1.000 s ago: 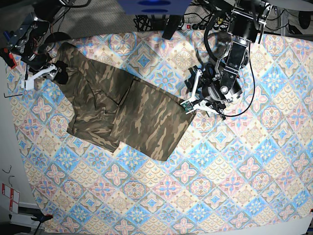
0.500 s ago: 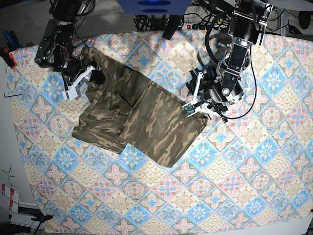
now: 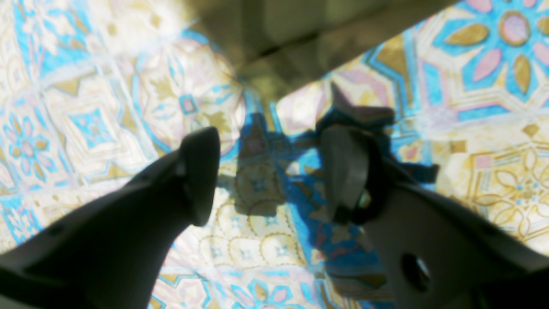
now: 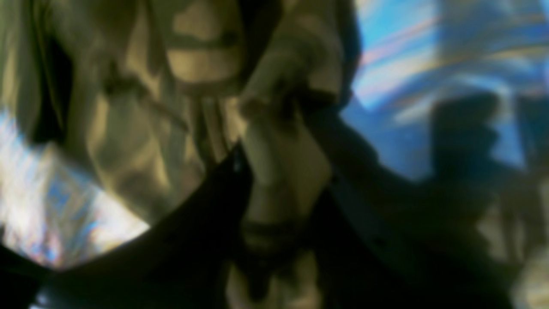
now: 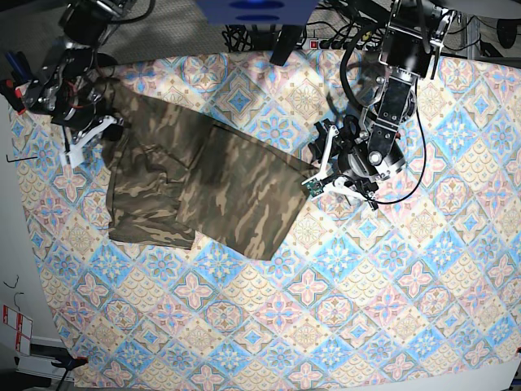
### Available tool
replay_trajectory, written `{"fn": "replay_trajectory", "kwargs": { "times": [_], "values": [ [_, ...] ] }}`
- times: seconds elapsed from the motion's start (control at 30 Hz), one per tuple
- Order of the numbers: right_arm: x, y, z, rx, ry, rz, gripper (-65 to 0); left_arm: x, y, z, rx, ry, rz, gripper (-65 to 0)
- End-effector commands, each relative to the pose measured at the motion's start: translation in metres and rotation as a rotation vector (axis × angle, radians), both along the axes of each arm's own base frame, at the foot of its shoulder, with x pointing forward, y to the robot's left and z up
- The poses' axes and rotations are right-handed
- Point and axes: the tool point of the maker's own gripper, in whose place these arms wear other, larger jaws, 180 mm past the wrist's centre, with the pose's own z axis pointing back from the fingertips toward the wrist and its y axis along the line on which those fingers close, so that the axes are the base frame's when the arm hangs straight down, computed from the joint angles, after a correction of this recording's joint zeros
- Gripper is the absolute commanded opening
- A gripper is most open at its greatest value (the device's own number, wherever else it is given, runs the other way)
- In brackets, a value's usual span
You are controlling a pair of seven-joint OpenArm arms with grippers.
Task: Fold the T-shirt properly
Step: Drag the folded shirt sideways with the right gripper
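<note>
The camouflage T-shirt (image 5: pixel 212 179) lies partly folded on the patterned tablecloth (image 5: pixel 366 285), slanting from the upper left toward the middle. At its upper-left corner my right gripper (image 5: pixel 85 138) is pinched on the cloth. The blurred right wrist view shows olive T-shirt fabric (image 4: pixel 193 64) caught between the dark fingers of that gripper (image 4: pixel 283 171). My left gripper (image 5: pixel 321 175) hovers at the shirt's right corner. In the left wrist view this gripper (image 3: pixel 270 141) stands open over bare tablecloth. Only the T-shirt edge (image 3: pixel 279 38) shows above it, beyond its tips.
Cables and the arm bases (image 5: pixel 407 32) crowd the table's far edge. A red object (image 5: pixel 10 88) sits at the left edge well in front of the right arm. Patterned cloth stretches across the front and right of the table.
My right gripper swung right with the shirt's upper-left part, then back left, closing on the fabric. The whole shirt shifted left. The left gripper barely moved.
</note>
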Motion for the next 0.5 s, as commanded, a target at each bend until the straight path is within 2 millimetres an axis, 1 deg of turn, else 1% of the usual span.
{"fn": "replay_trajectory", "kwargs": {
  "times": [0.0, 0.07, 0.1, 0.13, 0.2, 0.3, 0.47],
  "values": [
    [0.014, -0.011, 0.015, -0.021, -0.058, 0.001, -63.6, 0.012, -0.002, 0.012, -0.018, -0.043, 0.002, -27.5],
    [0.026, -0.025, 0.026, -0.049, -0.084, -0.008, -63.6, 0.014, 0.002, 0.013, -0.018, -0.047, 0.018, -27.5],
    [0.028, -0.034, 0.028, -0.051, -0.090, -0.033, -63.6, 0.016, 0.005, 0.014, -0.021, -0.050, 0.033, -27.5],
    [0.030, -0.048, 0.030, -0.046, -0.089, -0.101, -63.6, 0.018, 0.010, 0.015, -0.023, -0.055, 0.053, -27.5],
    [0.035, -0.069, 0.034, -0.039, -0.091, -0.184, -63.6, 0.021, 0.016, 0.017, -0.023, -0.060, 0.074, -27.5],
    [0.041, -0.092, 0.039, -0.047, -0.079, -0.206, -63.6, 0.021, 0.017, 0.017, -0.023, -0.061, 0.078, -27.5],
    [0.061, -0.116, 0.057, -0.075, -0.098, -0.217, -63.6, 0.024, 0.026, 0.019, -0.028, -0.071, 0.108, -27.5]
  ]
}}
